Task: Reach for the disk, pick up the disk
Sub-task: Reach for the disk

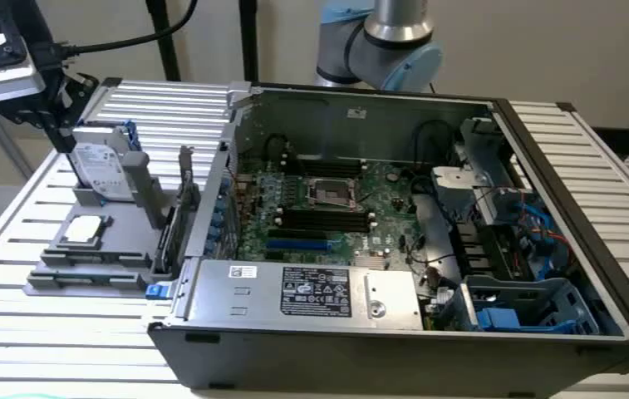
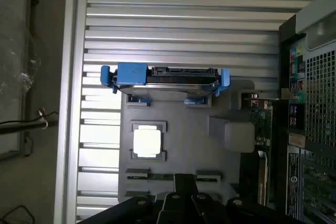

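Note:
The disk [image 1: 104, 168] is a silver-grey hard drive with a white label in a blue carrier. It stands on edge at the far end of a grey fixture [image 1: 109, 264] on the exterior view's left. In the wrist view the disk [image 2: 165, 78] appears edge-on, blue tabs at both ends. My gripper [image 1: 61, 137] hangs above and in front of the disk, apart from it. Its dark fingers [image 2: 182, 183] are shut together with nothing between them.
A small square silver chip [image 1: 84, 230] lies flat on the fixture in front of the disk. An open computer case [image 1: 580, 249] fills the middle and right, with a silver box bearing a black-white sticker [image 1: 303, 291] at its front. Everything rests on a slatted metal table [image 1: 26, 332].

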`<state>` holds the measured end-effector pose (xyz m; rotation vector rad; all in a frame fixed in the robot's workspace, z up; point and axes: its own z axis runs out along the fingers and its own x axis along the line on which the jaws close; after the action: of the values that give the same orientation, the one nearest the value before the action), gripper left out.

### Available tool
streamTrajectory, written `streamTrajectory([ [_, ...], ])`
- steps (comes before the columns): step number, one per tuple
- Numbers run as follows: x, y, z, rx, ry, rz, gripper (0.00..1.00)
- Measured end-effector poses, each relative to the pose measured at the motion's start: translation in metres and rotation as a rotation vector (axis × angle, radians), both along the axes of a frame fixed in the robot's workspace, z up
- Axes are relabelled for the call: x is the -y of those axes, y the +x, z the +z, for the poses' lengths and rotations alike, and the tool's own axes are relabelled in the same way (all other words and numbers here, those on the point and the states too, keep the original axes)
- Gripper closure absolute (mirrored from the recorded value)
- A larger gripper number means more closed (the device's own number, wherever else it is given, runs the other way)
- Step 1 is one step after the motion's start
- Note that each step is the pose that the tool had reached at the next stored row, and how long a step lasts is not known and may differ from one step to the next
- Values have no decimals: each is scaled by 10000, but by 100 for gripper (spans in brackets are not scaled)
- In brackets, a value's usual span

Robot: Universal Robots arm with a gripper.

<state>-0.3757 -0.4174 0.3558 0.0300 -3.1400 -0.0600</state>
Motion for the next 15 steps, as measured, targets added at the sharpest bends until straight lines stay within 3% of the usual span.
streamTrajectory([
  [15, -14, -24, 1, -3, -2, -2, 89],
])
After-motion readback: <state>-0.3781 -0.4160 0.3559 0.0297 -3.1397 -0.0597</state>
